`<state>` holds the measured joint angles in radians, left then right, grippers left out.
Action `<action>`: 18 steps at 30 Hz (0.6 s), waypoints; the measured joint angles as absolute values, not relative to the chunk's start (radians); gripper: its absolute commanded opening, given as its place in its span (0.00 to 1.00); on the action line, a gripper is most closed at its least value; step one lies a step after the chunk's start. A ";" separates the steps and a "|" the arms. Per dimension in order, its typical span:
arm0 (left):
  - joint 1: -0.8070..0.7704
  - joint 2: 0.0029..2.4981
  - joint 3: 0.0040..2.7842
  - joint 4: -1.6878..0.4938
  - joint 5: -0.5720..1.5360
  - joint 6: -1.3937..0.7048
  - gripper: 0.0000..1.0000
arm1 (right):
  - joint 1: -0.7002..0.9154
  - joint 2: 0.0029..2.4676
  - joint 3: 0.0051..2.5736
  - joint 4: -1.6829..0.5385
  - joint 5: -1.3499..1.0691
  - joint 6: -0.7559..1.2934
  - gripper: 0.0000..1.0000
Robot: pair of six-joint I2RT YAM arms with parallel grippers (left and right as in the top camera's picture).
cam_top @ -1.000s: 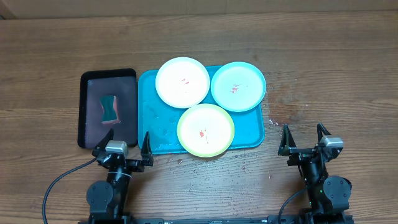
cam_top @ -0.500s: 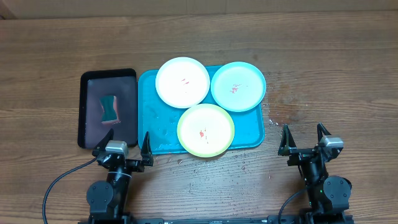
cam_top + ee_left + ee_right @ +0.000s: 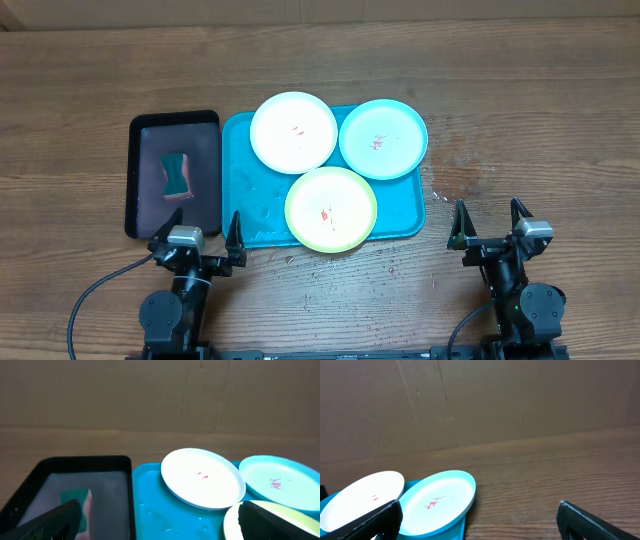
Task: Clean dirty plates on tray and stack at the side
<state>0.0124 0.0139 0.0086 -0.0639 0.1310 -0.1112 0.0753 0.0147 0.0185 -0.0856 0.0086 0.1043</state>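
Observation:
The turquoise tray lies at the table's middle. Three plates rest on it, each with red smears: a white plate at the back left, a light teal plate at the back right, a yellow-green plate at the front. My left gripper stands open at the tray's near left corner, holding nothing. My right gripper stands open over bare wood, right of the tray. The left wrist view shows the white plate, teal plate and tray. The right wrist view shows the teal plate and white plate.
A black tray lies left of the turquoise tray, with a green sponge in it. Small wet specks mark the wood beside the tray's right edge. A brown wall rises behind the table.

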 measured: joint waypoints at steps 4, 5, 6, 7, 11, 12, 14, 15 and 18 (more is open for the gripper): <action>0.012 0.014 0.010 -0.074 0.130 -0.168 1.00 | 0.075 0.015 0.019 -0.083 0.007 0.118 1.00; 0.012 0.014 0.015 -0.087 0.129 -0.178 1.00 | 0.075 0.015 0.019 -0.088 0.007 0.125 1.00; 0.012 0.014 0.023 -0.104 0.127 -0.185 1.00 | 0.075 0.015 0.019 -0.096 0.006 0.131 1.00; 0.012 0.014 0.033 -0.122 0.127 -0.189 1.00 | 0.075 0.016 0.020 -0.108 0.006 0.134 1.00; 0.012 0.032 0.107 -0.220 0.115 -0.196 1.00 | 0.075 0.065 0.062 -0.163 0.006 0.146 1.00; 0.012 0.046 0.130 -0.233 0.114 -0.196 1.00 | 0.075 0.091 0.084 -0.169 0.005 0.147 1.00; 0.012 0.090 0.193 -0.264 0.108 -0.195 1.00 | 0.075 0.154 0.136 -0.180 0.004 0.150 1.00; 0.012 0.116 0.224 -0.277 0.107 -0.194 1.00 | 0.075 0.189 0.165 -0.185 0.004 0.153 1.00; 0.012 0.216 0.325 -0.335 0.101 -0.191 1.00 | 0.075 0.313 0.266 -0.219 -0.006 0.155 1.00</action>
<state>0.0124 0.2157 0.3248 -0.3351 0.1013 -0.1913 0.0753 0.3130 0.2657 -0.2188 -0.0059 0.1551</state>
